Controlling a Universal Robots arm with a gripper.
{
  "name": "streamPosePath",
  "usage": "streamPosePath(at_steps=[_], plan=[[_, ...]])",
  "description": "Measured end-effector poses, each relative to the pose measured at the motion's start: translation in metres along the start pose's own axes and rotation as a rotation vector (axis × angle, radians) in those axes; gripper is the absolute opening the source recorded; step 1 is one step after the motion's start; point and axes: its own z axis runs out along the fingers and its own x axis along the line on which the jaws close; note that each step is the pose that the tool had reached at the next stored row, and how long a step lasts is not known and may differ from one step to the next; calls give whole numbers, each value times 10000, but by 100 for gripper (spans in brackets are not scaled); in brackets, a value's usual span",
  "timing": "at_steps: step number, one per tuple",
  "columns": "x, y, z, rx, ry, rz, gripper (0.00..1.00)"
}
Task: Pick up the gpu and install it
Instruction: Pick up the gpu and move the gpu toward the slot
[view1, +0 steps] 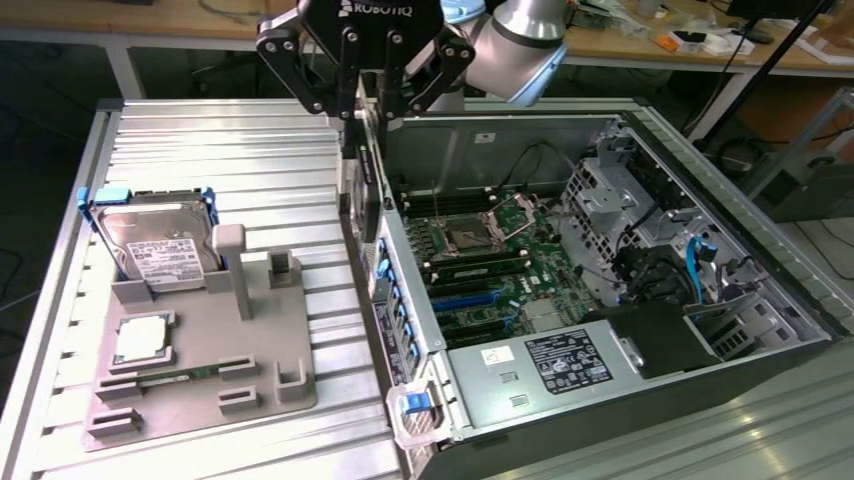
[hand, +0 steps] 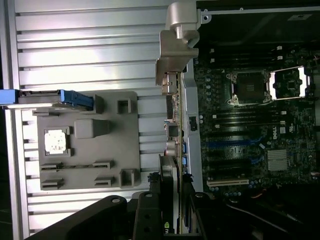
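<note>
The gripper (view1: 371, 118) was closed narrow on the gpu (view1: 360, 185), w/ a finger on each flat side. The card hung straight down, its thin edge toward the camera. It was up in the air, resting on nothing, right at the wall of the pc case (view1: 747, 230) that faces the gray tray (view1: 267, 330). I couldn't tell if it touched that wall. In the wrist view the gpu (hand: 172, 130) ran as a thin line away from the gripper (hand: 170, 210), and the silver bracket (hand: 177, 55) was at the end far from the fingers. The motherboard (view1: 481, 250) lay flat on the floor of the open case. The case was on the metal table (view1: 200, 150) by the edge at the exterior view's right, and the tray was by the edge at the exterior view's left. A hard drive (view1: 154, 245) in a blue frame stood at the tray's back corner, well apart from the card. My guess on handling: the gpu is prob. light and stiff but easy to hurt, w/ tiny parts on the board. The safe place to hold looks like the flat sides near the black block, as it was held here, not the bottom edge that plugs in, and not the thin bracket, which could bend. A thin card like this could tip or slip if held too loose.
</note>
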Motion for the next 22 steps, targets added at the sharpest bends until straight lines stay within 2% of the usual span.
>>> streamPosePath(at_steps=[22], plan=[[-146, 8, 5, 0, 0, 0, 27]])
